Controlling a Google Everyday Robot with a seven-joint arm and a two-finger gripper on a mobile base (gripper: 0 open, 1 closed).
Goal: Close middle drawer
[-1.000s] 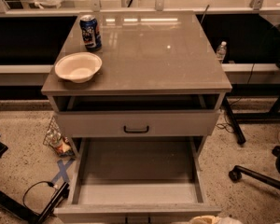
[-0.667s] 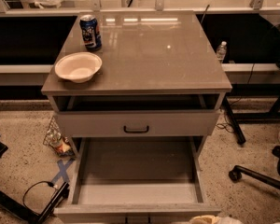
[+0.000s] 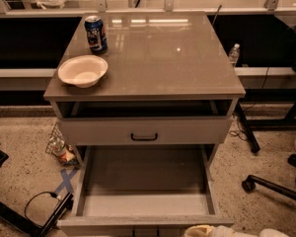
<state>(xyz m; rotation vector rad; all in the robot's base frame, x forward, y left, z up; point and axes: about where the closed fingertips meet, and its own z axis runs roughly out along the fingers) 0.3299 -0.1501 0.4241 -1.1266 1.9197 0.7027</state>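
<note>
Middle drawer (image 3: 143,181) stands wide open.
Tool (image 3: 203,230) by the bench's (image 3: 163,58) front right corner; grip cannot be told.

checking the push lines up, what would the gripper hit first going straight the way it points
Only a pale tip of the gripper shows at the bottom edge, so its heading is uncertain. Heading straight forward, it would likely first meet the front of the open middle drawer.

Office: long desks (image 3: 19,72), rolling-chair castor (image 3: 248,184), floor cables (image 3: 35,202).
</note>
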